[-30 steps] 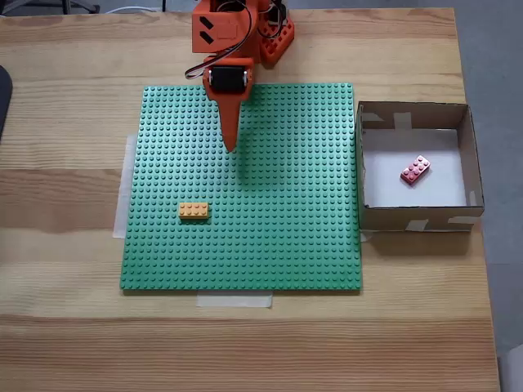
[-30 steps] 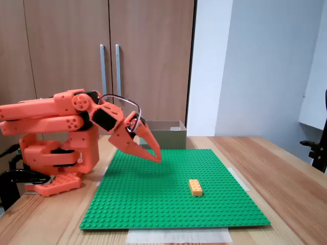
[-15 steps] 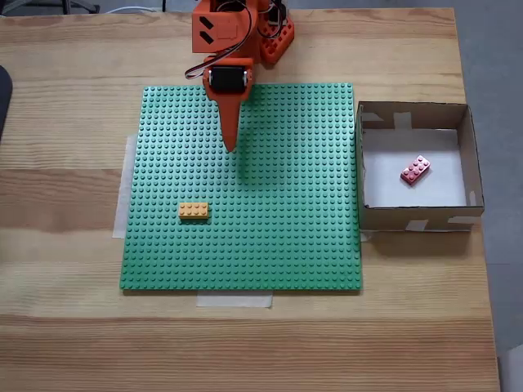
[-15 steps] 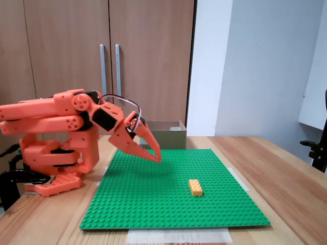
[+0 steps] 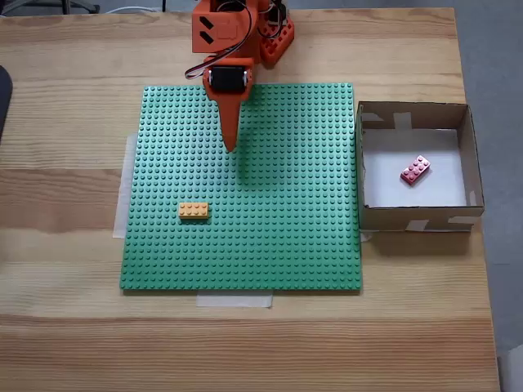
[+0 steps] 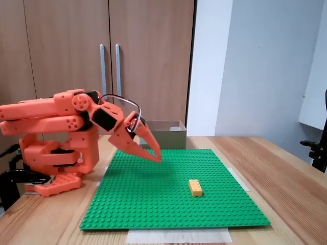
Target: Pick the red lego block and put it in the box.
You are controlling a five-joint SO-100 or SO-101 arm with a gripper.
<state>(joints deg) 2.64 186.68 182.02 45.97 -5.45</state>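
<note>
The red lego block (image 5: 415, 170) lies tilted on the white floor of the brown cardboard box (image 5: 470, 155), which stands right of the baseplate in a fixed view from above. From the side, the box (image 6: 166, 133) sits at the table's far end, its inside hidden. My orange gripper (image 5: 230, 147) is shut and holds nothing. It hovers over the upper part of the green baseplate (image 5: 286, 237), far left of the box. In the side-on fixed view the gripper (image 6: 157, 158) points down at the plate, folded close to the arm's base.
An orange-yellow brick (image 5: 194, 211) sits on the baseplate's lower left, also seen as the brick (image 6: 195, 187) near the front in the side view. The arm's orange base (image 6: 56, 153) stands at the table's back edge. Tape strips (image 5: 234, 300) hold the plate down.
</note>
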